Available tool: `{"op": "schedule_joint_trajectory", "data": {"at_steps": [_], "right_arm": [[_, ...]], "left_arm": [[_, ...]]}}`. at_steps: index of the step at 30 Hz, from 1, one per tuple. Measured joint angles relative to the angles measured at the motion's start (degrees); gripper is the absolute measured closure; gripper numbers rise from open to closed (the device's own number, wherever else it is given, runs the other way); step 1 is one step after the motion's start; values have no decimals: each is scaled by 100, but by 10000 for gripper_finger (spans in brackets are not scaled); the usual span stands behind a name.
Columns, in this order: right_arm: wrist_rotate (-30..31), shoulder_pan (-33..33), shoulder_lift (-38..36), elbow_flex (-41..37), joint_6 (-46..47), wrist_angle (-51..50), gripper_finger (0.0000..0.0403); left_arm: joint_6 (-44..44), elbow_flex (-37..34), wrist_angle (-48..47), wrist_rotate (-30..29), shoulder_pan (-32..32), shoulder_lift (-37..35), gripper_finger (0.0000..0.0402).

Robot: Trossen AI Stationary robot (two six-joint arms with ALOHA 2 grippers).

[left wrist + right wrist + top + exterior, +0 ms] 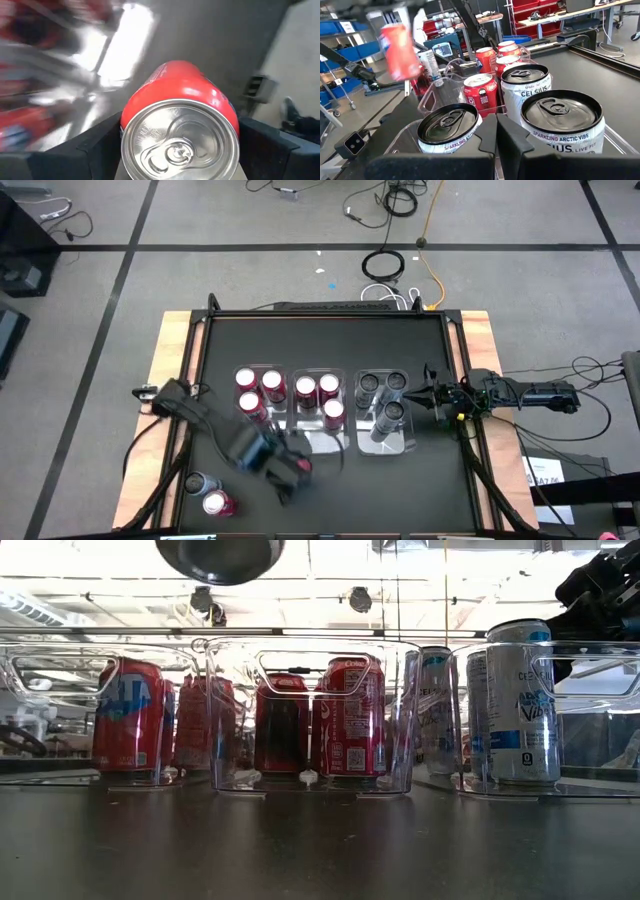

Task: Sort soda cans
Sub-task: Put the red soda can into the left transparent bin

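In the three clear bins (341,442): six red cans, three silver; left gripper (297,467) clamps another red can (180,130), right gripper (432,392) closed.

Cans (256,391) in left and middle bins: red, silver tops. Cans (562,125) in right bin: white, black tops, blue lettering. Tabletop (320,340) black.

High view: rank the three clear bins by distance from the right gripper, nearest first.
From the right gripper, at the table's right edge:
1. Right bin, holding the silver cans, right beside it.
2. Middle bin, holding red cans.
3. Left bin, red cans, farthest, toward the left arm's side.
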Motion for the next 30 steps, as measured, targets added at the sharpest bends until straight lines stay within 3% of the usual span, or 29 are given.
{"op": "schedule_joint_trajectory", "data": {"at_steps": [3,9,23,30], "right_arm": [[0,1,0,0,0,0,399],[0,0,0,0,0,0,399],[0,1,-2,0,-1,-1,399],[0,1,-2,0,0,-1,399]], "left_arm": [[166,-9,-485,-125,238,-364,76],[1077,-63,-413,-211,736,-992,76],[3539,-112,-355,-253,1478,-1208,75],[4018,-1307,-354,-341,1750,-1688,75]]}}
